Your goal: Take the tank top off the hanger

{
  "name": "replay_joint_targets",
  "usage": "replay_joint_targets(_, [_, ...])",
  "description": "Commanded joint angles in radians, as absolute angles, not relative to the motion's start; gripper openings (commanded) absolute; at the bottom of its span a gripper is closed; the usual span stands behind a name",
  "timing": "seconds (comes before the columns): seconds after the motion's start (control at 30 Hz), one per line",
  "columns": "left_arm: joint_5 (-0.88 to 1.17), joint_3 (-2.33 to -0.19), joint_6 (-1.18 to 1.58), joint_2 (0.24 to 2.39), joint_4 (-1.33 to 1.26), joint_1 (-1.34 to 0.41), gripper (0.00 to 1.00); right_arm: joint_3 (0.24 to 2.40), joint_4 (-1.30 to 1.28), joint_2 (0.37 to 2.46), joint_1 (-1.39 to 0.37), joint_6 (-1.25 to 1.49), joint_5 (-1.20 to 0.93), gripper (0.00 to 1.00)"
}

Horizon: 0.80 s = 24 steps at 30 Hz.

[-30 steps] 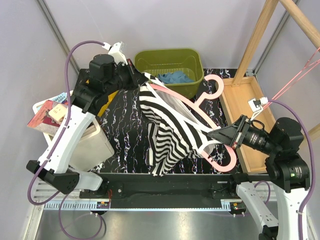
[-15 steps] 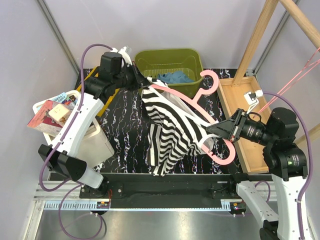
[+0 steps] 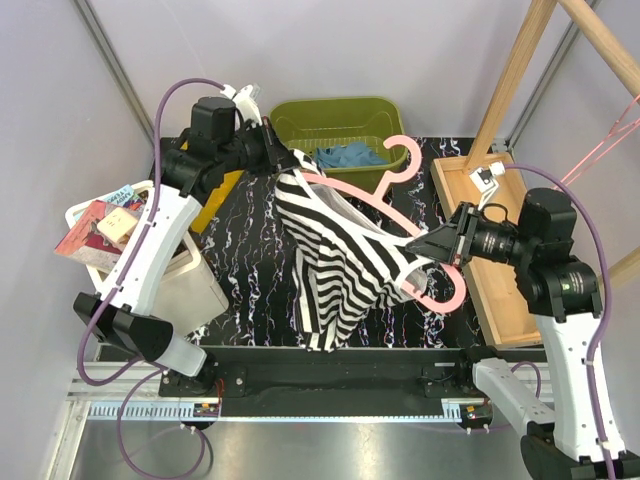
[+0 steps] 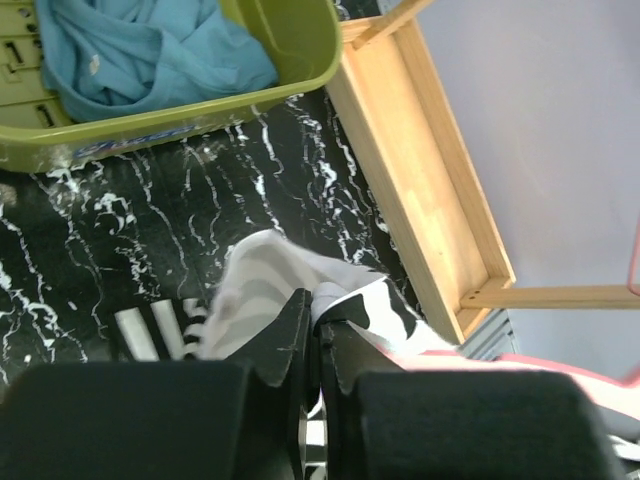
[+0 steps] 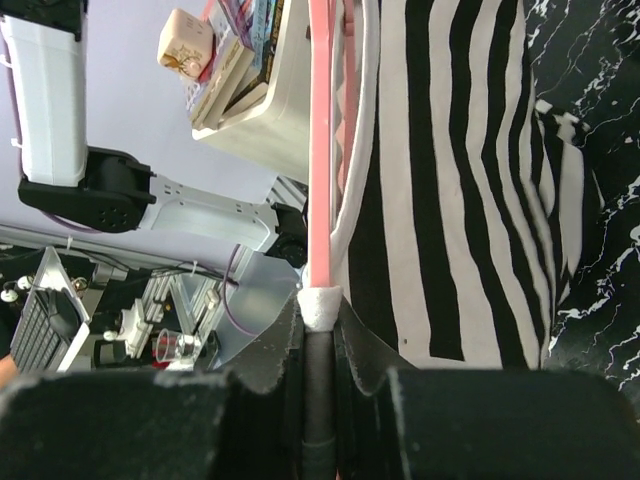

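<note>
Top external, striped tank top (image 3: 340, 255), curved pink hanger (image 3: 414, 158), slatted green basket (image 3: 335, 104)

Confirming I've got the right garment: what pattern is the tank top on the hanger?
The tank top is black-and-white striped, clearest in the right wrist view.
</note>
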<state>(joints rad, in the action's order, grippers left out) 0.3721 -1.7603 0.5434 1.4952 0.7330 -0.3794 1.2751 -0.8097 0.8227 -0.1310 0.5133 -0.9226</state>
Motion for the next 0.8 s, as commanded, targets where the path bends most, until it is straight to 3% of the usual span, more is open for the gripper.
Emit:
replay_joint_targets(0.0, [0.417,-1.825,0.544,1.474,0.71,-0.382,0.04,1.318,-0.773,0.83,-0.135,0.451,-1.014,0.0])
replay_joint_targets(0.27, [0.247,-1.841,0.575,1.523,0.851,-0.35,0.0,1.341,-0.813,0.779,-0.135,0.439,-0.956,0.0])
replay_joint_targets(0.77, [0.23,-1.812,0.552,1.516,0.91,-0.301,0.0,1.295,-0.805,0.595,-0.135,0.563,-0.704,0.0])
